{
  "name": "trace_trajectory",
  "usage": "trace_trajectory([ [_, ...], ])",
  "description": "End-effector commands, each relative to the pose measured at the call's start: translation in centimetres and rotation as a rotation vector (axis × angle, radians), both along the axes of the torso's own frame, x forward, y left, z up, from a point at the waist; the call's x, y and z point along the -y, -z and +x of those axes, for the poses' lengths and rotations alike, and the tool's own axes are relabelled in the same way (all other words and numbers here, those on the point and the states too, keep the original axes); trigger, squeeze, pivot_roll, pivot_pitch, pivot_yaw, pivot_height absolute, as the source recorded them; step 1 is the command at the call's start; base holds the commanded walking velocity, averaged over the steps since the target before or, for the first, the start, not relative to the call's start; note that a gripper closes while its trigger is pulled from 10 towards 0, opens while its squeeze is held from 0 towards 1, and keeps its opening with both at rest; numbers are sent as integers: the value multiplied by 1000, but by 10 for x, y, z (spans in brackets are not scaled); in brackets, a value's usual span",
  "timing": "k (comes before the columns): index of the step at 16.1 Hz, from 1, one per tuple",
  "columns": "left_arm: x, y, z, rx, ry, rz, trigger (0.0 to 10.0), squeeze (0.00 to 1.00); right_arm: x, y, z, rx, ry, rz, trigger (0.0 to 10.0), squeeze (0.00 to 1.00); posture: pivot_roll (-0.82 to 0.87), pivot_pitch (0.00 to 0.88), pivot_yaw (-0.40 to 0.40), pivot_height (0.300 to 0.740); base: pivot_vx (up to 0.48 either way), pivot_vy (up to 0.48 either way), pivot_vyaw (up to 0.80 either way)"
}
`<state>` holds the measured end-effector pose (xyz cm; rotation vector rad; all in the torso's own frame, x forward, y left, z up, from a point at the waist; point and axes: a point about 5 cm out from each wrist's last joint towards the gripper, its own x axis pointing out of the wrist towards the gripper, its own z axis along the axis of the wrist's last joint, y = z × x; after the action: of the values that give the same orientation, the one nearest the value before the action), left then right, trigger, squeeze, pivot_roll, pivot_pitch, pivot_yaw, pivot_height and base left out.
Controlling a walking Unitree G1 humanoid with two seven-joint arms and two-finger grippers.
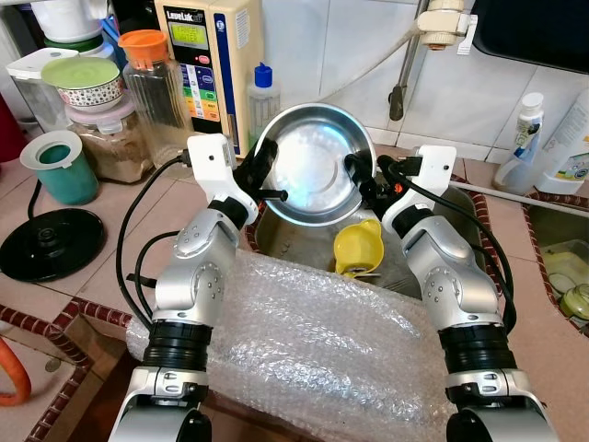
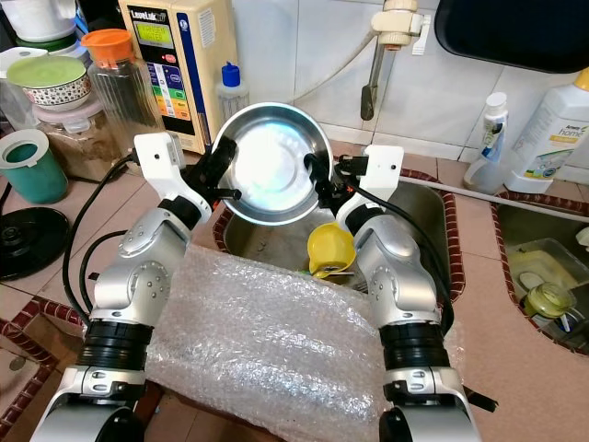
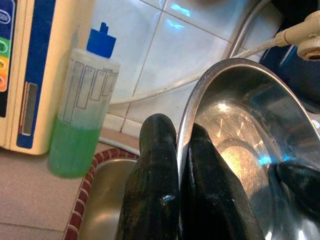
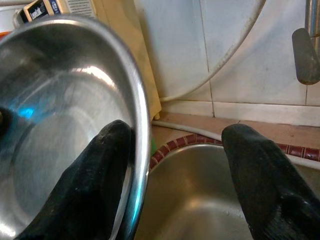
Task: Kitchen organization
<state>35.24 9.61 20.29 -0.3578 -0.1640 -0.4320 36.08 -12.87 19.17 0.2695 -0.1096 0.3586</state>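
Above the sink [image 1: 460, 221], left pincer [image 3: 177, 165] grips the steel bowl [image 1: 313, 161]; right pincer [image 4: 175, 155] spread (yellow cup [image 1: 357, 247] below).

The round stainless-steel bowl [image 1: 311, 164] is polished metal, its inside mirror-bright and throwing white and blue glare. Just below the bowl, the sunken steel sink basin [image 4: 200, 200] looks duller, a brushed grey with a soft sheen. In the sink under the bowl sits a yellow plastic funnel-shaped cup [image 1: 357, 247], smooth and slightly glossy. In front of the bowl lies a sheet of clear bubble wrap [image 1: 313, 341], crinkled, pimpled and glinting. The wall behind the bowl is glossy white glazed tile [image 3: 150, 45]. Beside the bowl stands a translucent plastic squeeze bottle with a blue cap [image 3: 82, 110], matt and cloudy. The gripper fingers [image 3: 155, 190] look like matt black rubber, faintly scuffed.
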Motion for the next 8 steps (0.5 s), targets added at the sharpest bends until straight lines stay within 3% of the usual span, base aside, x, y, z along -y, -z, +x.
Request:
trace_trajectory([
  [1, 3, -11, -3, 48, 35, -7, 0, 0, 8, 2, 4, -34, 50, -2, 0, 0, 53, 0, 24, 740, 0, 0, 0],
  [5, 4, -11, -4, 54, 46, -7, 0, 0, 10, 7, 8, -80, 64, 26, 0, 0, 56, 0, 23, 740, 0, 0, 0],
  [8, 4, -10, -5, 52, 53, -7, 0, 0, -2, 14, 2, -114, -12, 55, 0, 0, 53, 0, 21, 740, 0, 0, 0],
])
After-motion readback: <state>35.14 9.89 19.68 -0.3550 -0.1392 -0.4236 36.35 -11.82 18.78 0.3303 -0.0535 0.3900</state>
